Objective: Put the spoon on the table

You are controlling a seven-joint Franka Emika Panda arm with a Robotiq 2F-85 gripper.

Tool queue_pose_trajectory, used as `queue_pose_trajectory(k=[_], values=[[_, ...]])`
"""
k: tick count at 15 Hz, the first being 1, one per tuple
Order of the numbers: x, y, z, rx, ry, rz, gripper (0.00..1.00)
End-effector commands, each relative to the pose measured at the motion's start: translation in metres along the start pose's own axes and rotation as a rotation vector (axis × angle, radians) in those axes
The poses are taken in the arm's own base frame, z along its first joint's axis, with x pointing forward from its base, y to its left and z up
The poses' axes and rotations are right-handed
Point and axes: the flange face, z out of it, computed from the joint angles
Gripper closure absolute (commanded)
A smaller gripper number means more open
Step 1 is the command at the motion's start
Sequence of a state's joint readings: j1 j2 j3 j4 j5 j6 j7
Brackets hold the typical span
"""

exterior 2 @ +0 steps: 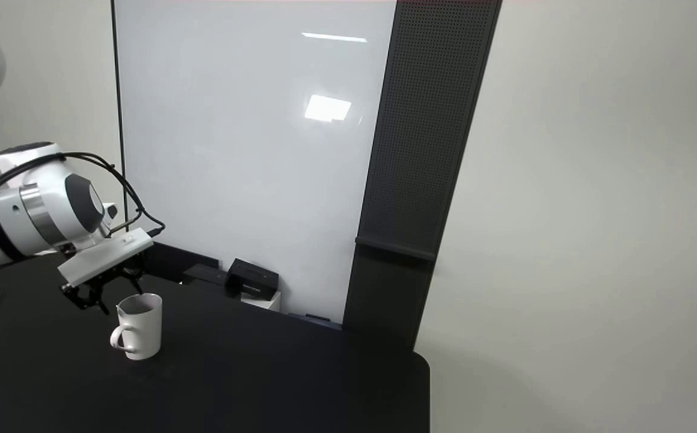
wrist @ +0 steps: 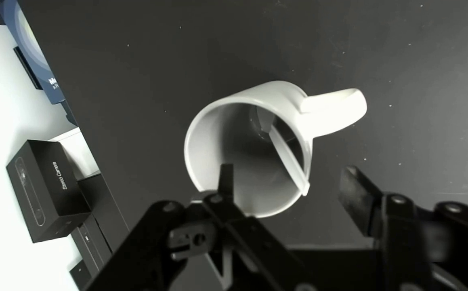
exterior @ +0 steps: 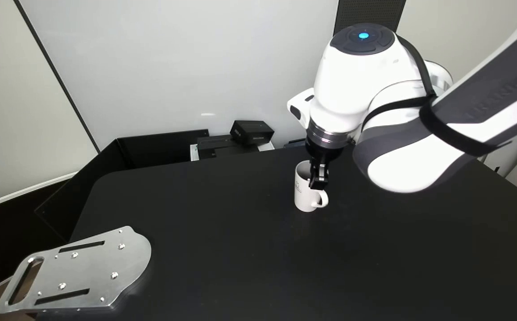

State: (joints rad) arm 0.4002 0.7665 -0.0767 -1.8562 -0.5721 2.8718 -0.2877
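The slender white spoon [wrist: 287, 159] stands tilted inside the white mug [wrist: 274, 92] in the wrist view. Its handle end leans on the mug's rim and sticks out a little. The mug stands upright on the black table [wrist: 403, 52]; it shows in both exterior views [exterior: 303, 194] [exterior 2: 147, 331]. The table fills the lower part of both exterior views [exterior: 222, 249] [exterior 2: 264, 379]. My gripper [wrist: 288, 171] is open and empty, just above the mug. One finger is over the mug's opening, the other outside the rim, with the spoon's end between them. The gripper also shows in both exterior views [exterior: 319, 182] [exterior 2: 123, 302].
A flat grey metal plate [exterior: 93, 263] with slots lies at the table's edge in an exterior view. Black boxes [exterior: 251, 132] [exterior 2: 253, 278] [wrist: 48, 190] stand beyond the far table edge, by the wall. The mug's handle [wrist: 334, 112] points away from its opening.
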Motion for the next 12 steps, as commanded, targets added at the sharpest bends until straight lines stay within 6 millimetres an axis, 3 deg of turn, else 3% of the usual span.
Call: queue_pose_trajectory(k=[1,5,7,12], values=[[0.005,0.003,0.003,-0.028,-0.002,0.021,0.61],[0.005,0.005,0.004,-0.026,-0.009,0.038,0.89],[0.004,0.007,0.005,-0.027,-0.016,0.050,0.99],[-0.001,0.019,0.002,-0.013,-0.042,0.135,0.99]])
